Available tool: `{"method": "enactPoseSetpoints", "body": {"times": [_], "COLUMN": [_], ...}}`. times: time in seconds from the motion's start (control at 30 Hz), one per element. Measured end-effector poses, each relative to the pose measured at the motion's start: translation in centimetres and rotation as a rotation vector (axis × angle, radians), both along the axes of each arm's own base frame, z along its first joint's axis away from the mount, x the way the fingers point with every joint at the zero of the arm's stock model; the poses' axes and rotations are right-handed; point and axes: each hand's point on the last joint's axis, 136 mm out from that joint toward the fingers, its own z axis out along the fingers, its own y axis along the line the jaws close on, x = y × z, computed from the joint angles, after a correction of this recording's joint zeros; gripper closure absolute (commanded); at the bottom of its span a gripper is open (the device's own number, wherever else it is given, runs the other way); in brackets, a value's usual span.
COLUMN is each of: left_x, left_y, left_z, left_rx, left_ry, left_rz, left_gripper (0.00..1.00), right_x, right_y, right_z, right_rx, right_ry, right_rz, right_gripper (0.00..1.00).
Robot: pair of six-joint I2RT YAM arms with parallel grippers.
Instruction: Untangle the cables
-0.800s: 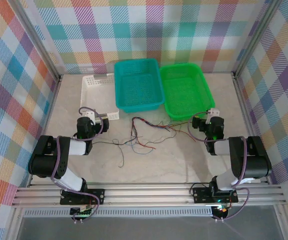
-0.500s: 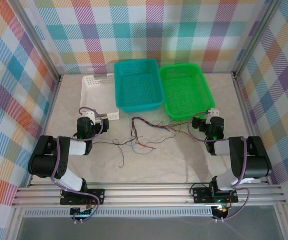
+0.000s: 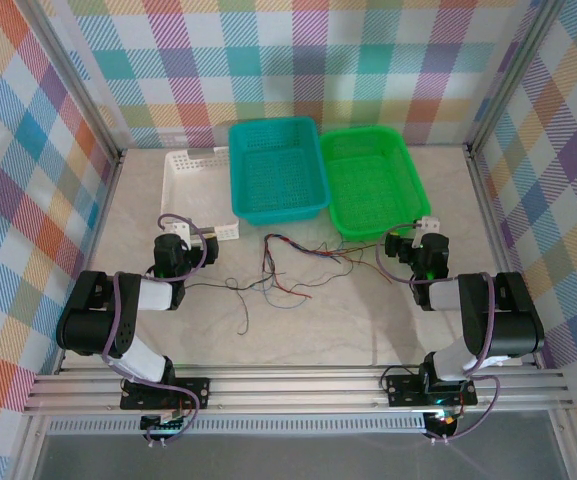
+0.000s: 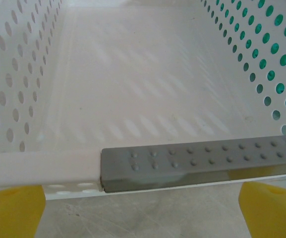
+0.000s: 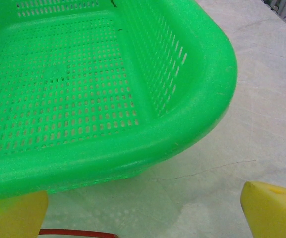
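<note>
Notes the cables [image 3: 290, 268] in a loose tangle at centre frame on the table [image 3: 318, 330], between both arms. Records left tool [image 4: 143, 210] and right tool [image 5: 143, 210] fully released, grasping nothing.

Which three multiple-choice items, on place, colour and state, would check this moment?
1. Where do the cables lie? A. over an arm B. loose on the table C. in a pincer
2. What colour is the middle basket? A. teal B. red C. black
3. How is the left pincer? A. open B. shut on a cable C. shut empty
Answers: 1 B, they sprawl on the bare table; 2 A, its mesh is teal; 3 A, its yellow fingertips stand wide apart.
</note>
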Motion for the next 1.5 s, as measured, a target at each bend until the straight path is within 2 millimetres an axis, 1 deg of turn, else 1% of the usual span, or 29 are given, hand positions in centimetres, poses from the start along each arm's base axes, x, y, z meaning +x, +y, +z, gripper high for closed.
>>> {"method": "enactPoseSetpoints", "body": {"times": [0.17,0.27,0.33,0.37,0.4,0.43,0.5,0.57,0.6,0.63,0.67,0.7,0.77,0.87,0.93,1.0,1.07,1.1,1.2,1.3,1.37,1.43,1.5], "left_x": [0.0,0.0,0.0,0.0,0.0,0.0,0.0,0.0,0.0,0.0,0.0,0.0,0.0,0.0,0.0,0.0,0.0,0.0,0.0,0.0,-0.1,-0.3,-0.5], "left_y": [0.0,0.0,0.0,0.0,0.0,0.0,0.0,0.0,0.0,0.0,0.0,0.0,0.0,0.0,0.0,0.0,0.0,0.0,0.0,0.0,0.4,1.1,1.7], "left_z": [0.0,0.0,0.0,0.0,0.0,0.0,0.0,0.0,0.0,0.0,0.0,0.0,0.0,0.0,0.0,0.0,0.0,0.0,0.0,0.0,0.2,1.1,2.8], "left_rx": [0.0,0.0,0.0,0.0,0.0,0.0,0.0,0.0,0.0,0.0,0.0,0.0,0.0,0.0,0.0,0.0,0.0,0.0,0.0,-0.002,0.006,0.014,0.015], "left_ry": [0.0,0.0,0.0,0.0,0.0,0.0,-0.001,0.0,0.0,0.0,0.0,0.0,0.0,0.0,0.0,0.0,0.0,0.0,0.0,0.0,0.002,-0.013,-0.046], "left_rz": [0.0,0.0,0.0,0.0,0.0,0.0,0.0,0.0,0.0,0.0,0.0,0.0,0.0,0.0,0.0,0.0,0.0,0.0,-0.001,-0.002,0.024,0.065,0.098], "left_gripper": [0.0,0.0,0.0,0.0,0.0,0.0,0.0,0.0,0.0,0.0,0.0,0.0,0.0,0.0,0.0,0.0,0.0,0.0,0.0,0.0,0.0,0.0,0.0], "right_x": [0.0,-0.5,-1.0,-1.2,-1.4,-1.5,-1.5,-1.5,-1.7,-2.0,-2.3,-2.7,-3.2,-3.4,-3.7,-4.2,-5.2,-5.6,-7.6,-9.7,-10.9,-11.7,-12.2], "right_y": [0.0,0.0,0.2,0.2,0.2,0.1,0.0,0.0,0.1,0.3,0.6,0.9,1.7,3.0,3.6,4.2,5.4,6.0,9.2,12.7,14.7,16.5,17.7], "right_z": [0.1,0.5,1.2,2.0,3.0,4.7,8.3,12.6,14.3,15.8,16.9,17.5,17.7,17.1,17.4,18.0,18.0,17.9,17.2,16.5,15.5,14.3,12.8], "right_rx": [0.001,0.003,0.004,0.002,0.0,-0.001,-0.002,0.005,0.013,0.027,0.049,0.074,0.146,0.306,0.408,0.496,0.552,0.562,0.549,0.496,0.445,0.396,0.343], "right_ry": [-0.008,-0.038,-0.052,-0.061,-0.079,-0.106,-0.177,-0.26,-0.296,-0.33,-0.355,-0.368,-0.356,-0.255,-0.192,-0.169,-0.137,-0.117,-0.032,0.032,0.092,0.149,0.202], "right_rz": [0.0,0.004,0.012,0.014,0.012,0.007,0.0,0.0,0.003,0.012,0.024,0.039,0.071,0.096,0.089,0.097,0.137,0.153,0.253,0.363,0.421,0.459,0.48], "right_gripper": [0.0,0.0,0.0,0.0,0.0,0.0,0.0,0.0,0.0,0.0,0.0,0.0,0.0,0.0,0.0,0.0,0.0,0.0,0.0,0.0,0.0,0.0,0.0]}}
